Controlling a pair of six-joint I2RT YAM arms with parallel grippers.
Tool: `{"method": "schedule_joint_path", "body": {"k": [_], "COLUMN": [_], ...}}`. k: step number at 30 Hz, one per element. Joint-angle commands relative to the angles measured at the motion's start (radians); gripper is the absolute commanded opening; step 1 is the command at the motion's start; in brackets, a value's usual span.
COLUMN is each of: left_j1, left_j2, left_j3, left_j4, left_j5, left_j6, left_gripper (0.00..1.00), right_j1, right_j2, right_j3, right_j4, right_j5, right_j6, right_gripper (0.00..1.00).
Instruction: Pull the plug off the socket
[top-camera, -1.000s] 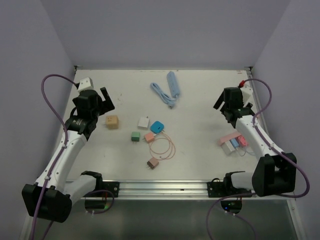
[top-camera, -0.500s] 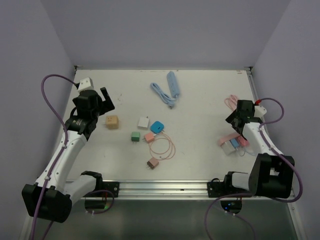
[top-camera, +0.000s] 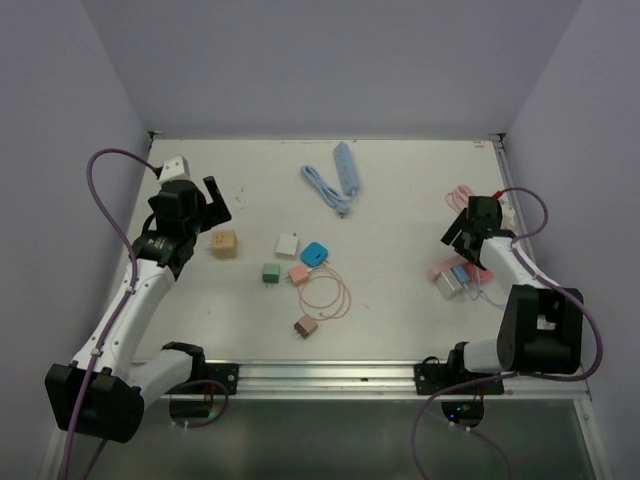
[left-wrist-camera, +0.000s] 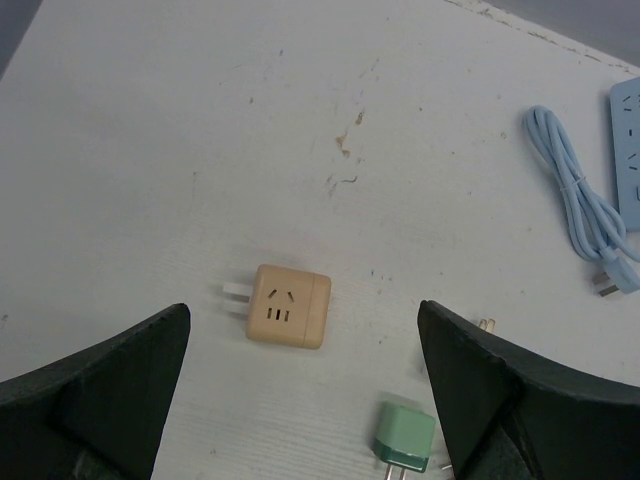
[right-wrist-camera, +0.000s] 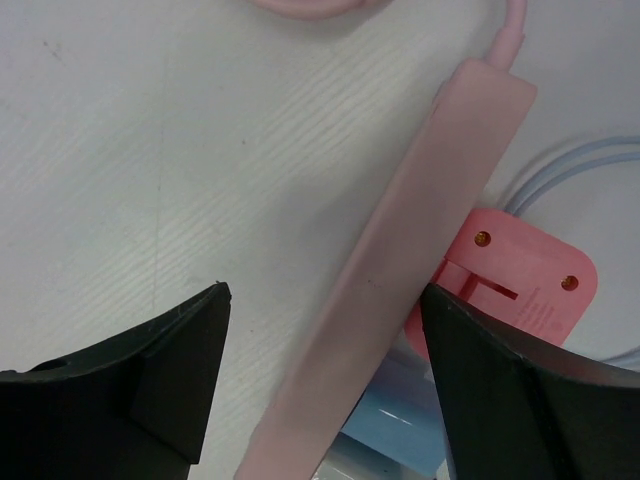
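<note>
A pink power strip (top-camera: 445, 270) lies at the right of the table with a coral plug (top-camera: 484, 276) and a blue plug (top-camera: 461, 281) against its side. In the right wrist view the strip (right-wrist-camera: 400, 290) runs diagonally between my fingers, with the coral plug (right-wrist-camera: 515, 280) and the blue plug (right-wrist-camera: 405, 425) on its right. My right gripper (top-camera: 462, 234) (right-wrist-camera: 325, 292) is open, straddling the strip from above and holding nothing. My left gripper (top-camera: 208, 200) (left-wrist-camera: 303, 307) is open and empty above a tan cube socket (top-camera: 224, 244) (left-wrist-camera: 290, 305).
Small adapters lie mid-table: white (top-camera: 287, 244), blue (top-camera: 316, 254), green (top-camera: 270, 272) (left-wrist-camera: 405, 438), pink (top-camera: 298, 273) and a dusty-pink one (top-camera: 305, 325) with a thin coiled cable (top-camera: 325, 293). A light blue power strip (top-camera: 345, 168) with its cable (left-wrist-camera: 580, 200) lies at the back.
My right arm has swung from the back right toward the near side and come down over the pink strip. The strip has shifted slightly. The left arm has hardly moved.
</note>
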Motion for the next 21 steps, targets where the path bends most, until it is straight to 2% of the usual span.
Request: {"method": "schedule_joint_path", "body": {"k": [1,13,17,21], "left_j1": [0.006,0.006,0.006,0.006], "left_j2": [0.0,0.006,0.012,0.02], "left_j3": [-0.004,-0.009,-0.011,-0.011], "left_j4": [0.029,0.034,0.035,0.038], "left_j5": [0.003,0.004,0.012,0.023], "left_j6": [0.019,0.02,0.022,0.022], "left_gripper": [1.0,1.0,1.0,1.0], "right_j1": [0.066,0.362,0.402,0.402], "right_j2": [0.063,0.166,0.137,0.051], "right_j3": [0.028,0.14,0.158,0.172], "right_j4": [0.055,0.072,0.064,0.052], "right_j5": [-0.173,-0.317,-0.364,-0.31], "right_j6": [-0.072,-0.285,-0.284,-0.276], "right_gripper": [0.79,0.8,0.8,0.8]}}
